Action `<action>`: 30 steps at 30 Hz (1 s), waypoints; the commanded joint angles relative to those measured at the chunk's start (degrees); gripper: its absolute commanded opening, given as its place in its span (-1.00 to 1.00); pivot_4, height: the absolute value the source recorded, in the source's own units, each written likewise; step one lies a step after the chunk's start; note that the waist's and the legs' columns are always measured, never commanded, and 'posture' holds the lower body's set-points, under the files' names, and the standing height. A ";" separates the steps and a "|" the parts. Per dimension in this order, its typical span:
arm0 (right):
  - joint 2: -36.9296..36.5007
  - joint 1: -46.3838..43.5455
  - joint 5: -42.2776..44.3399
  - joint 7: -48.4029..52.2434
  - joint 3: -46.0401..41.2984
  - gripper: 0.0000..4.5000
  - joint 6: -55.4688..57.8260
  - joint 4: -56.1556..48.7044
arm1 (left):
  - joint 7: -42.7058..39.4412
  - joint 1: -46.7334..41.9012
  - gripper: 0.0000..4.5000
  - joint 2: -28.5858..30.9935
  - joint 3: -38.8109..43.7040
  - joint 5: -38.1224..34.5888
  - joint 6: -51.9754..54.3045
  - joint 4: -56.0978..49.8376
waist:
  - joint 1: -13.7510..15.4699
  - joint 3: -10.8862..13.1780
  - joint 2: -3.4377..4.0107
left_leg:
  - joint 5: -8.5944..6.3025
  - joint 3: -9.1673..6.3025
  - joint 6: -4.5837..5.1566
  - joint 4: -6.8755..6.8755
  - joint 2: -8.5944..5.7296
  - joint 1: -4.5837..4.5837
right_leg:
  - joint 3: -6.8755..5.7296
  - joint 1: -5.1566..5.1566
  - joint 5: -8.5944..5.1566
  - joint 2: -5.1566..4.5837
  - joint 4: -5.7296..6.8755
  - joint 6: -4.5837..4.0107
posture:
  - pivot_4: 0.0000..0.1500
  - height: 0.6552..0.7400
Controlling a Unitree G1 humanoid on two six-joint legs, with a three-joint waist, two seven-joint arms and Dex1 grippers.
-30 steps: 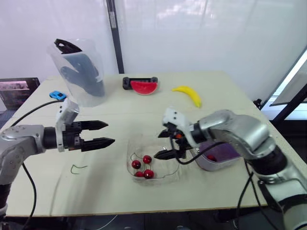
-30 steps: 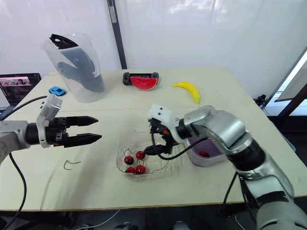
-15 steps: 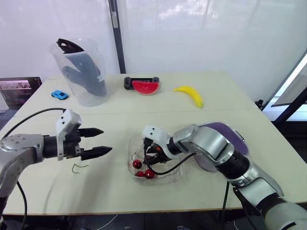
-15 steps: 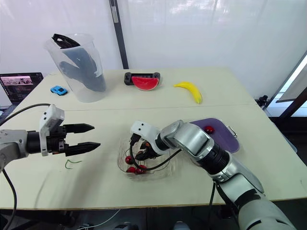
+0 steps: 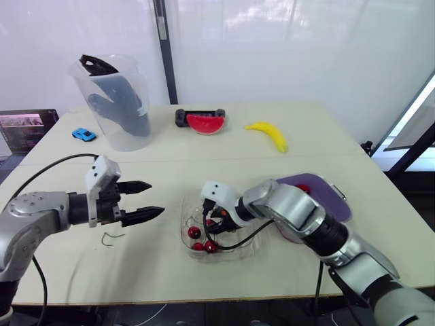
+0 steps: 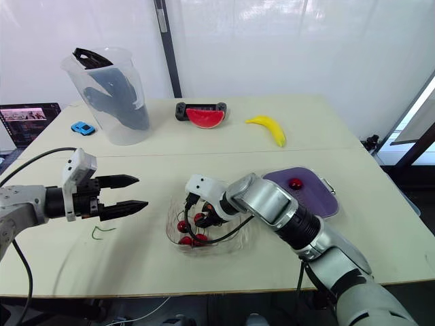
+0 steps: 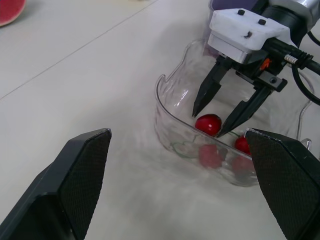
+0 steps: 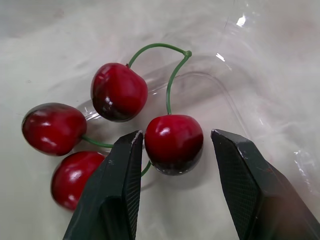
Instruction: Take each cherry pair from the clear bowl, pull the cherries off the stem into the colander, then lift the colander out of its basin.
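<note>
The table (image 5: 204, 163) carries the purple colander (image 5: 334, 204) at the robot's right, with one cherry already in it. The clear bowl (image 5: 241, 250) lies just beside it, toward the middle. The left end effector (image 5: 155, 198) hovers to the left of the bowl, fingers spread and empty. The right end effector (image 8: 175, 134) is down inside the bowl, its fingers apart and straddling one cherry (image 8: 174, 145) without pinching it. That cherry shares a green stem (image 8: 170, 75) with a second cherry (image 8: 119, 91), and two more lie close by.

For a good pick, I'd judge the fingers should close gently and squarely, since the smooth round fruit could squirt out. The other pair's stem appears to run beneath one finger, so lift slowly to avoid dragging it along. Then offer the free cherry to the left end effector.
</note>
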 commanded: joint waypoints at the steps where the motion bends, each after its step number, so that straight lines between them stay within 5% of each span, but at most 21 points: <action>1: 0.76 0.24 -0.90 -0.02 0.35 0.01 -0.76 -0.27 | 0.26 -0.78 1.00 -0.03 0.49 0.01 -0.74 -1.19 | 0.00 0.00 0.00 | 0.00 0.00 0.00 0.00 0.00 0.00 | 0.00 0.00 0.00 0.00 0.00 0.00 | 1.00 1.00; 5: 0.52 -0.09 -1.02 0.17 -0.13 -0.50 -0.80 -0.40 | 0.23 -0.98 1.00 -0.32 -0.14 0.67 -1.22 -0.82 | 0.02 0.00 0.00 | 0.00 0.00 0.00 0.00 0.00 0.00 | 0.00 0.00 0.00 0.00 0.00 0.00 | 1.00 1.00; 22: -11.27 -3.11 7.34 7.56 -13.55 -0.50 3.05 -17.12 | 3.57 -8.32 1.00 -7.00 2.01 -4.11 1.69 5.00 | 0.08 -0.01 -0.03 | 0.00 -0.03 0.00 0.02 -0.02 0.00 | -0.01 0.03 0.00 -0.01 0.00 0.00 | 1.00 1.00; 26: -11.46 0.82 1.61 4.94 -19.33 -0.50 -17.19 -18.51 | 7.50 -14.78 1.00 -11.02 4.38 -10.85 5.50 7.51 | 0.20 -0.01 -0.04 | 0.00 -0.03 0.01 0.04 -0.01 0.00 | -0.02 0.05 0.00 0.01 0.00 0.00 | 1.00 1.00; 30: -14.05 2.64 -15.53 -3.03 -15.10 -0.50 -39.98 -14.83 | 10.54 -21.75 1.00 -13.32 4.13 -14.06 8.80 10.84 | 0.11 -0.01 -0.05 | 0.00 0.00 0.01 0.15 -0.05 -0.01 | -0.02 0.07 0.00 -0.03 0.03 0.01 | 1.00 1.00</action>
